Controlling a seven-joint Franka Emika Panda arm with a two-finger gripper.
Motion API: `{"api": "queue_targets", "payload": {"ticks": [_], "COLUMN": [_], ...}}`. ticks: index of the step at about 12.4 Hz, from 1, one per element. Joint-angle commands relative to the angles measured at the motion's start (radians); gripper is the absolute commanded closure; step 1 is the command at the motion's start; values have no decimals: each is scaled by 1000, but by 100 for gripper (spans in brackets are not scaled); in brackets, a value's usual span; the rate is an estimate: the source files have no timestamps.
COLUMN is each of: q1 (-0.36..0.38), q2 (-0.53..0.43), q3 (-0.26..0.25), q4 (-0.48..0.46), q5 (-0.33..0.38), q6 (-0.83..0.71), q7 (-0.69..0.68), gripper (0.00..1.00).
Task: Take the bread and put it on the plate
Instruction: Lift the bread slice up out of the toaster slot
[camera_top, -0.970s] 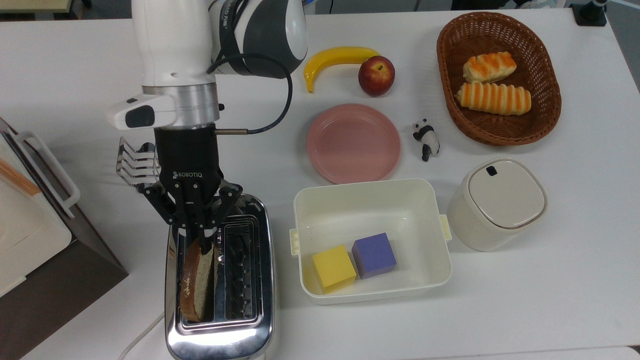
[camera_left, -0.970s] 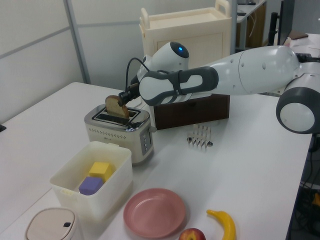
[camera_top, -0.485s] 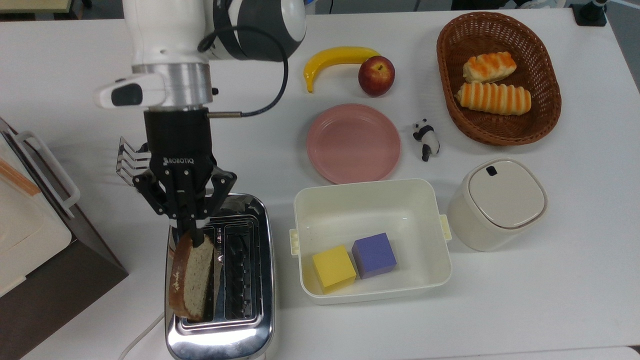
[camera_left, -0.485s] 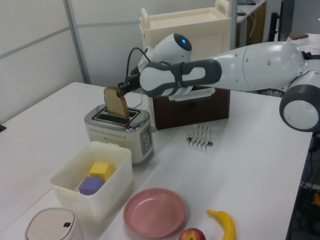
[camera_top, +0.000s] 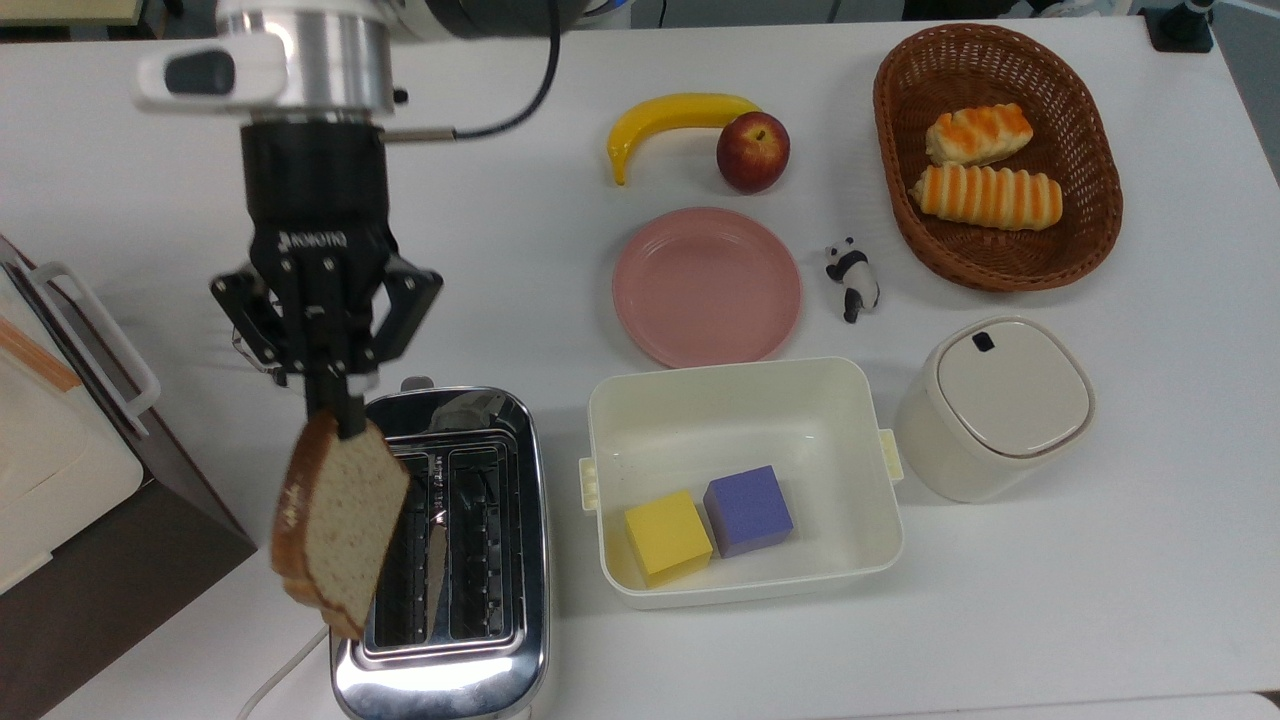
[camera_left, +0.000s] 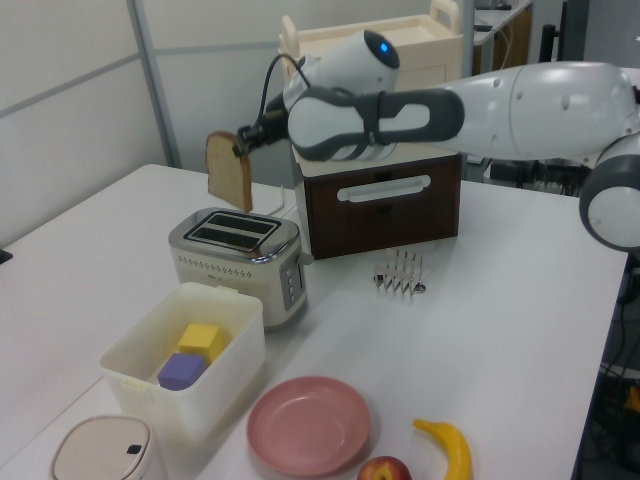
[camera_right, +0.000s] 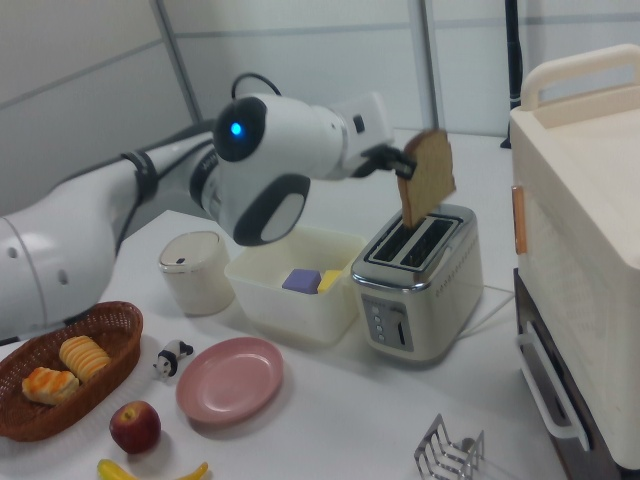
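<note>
Well, the jaws (camera_top: 335, 405) pinched the bread slice (camera_top: 337, 520) clear above the toaster (camera_top: 480, 640); carrying it to the bare pink plate (camera_top: 706, 286) remained.

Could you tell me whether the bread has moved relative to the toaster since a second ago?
Yes: the bread has risen clear of the toaster.
</note>
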Motion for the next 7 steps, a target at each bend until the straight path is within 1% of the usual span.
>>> {"api": "queue_targets", "payload": {"ticks": [1,2,3,6,7], "q1": [-17,-15,-17,-34,-41], "q2": [-120,-151,-180,-252,-272], "q3": [-2,-2,-2,-5,-5], "q4": [-52,-70,-78,-80,-77], "q5": [27,27,27,12,-6], "q6": [7,-8,-60,-365,-472], "q7": [-9,-9,-8,-12,-14], "gripper": [86,86,86,86,86]}}
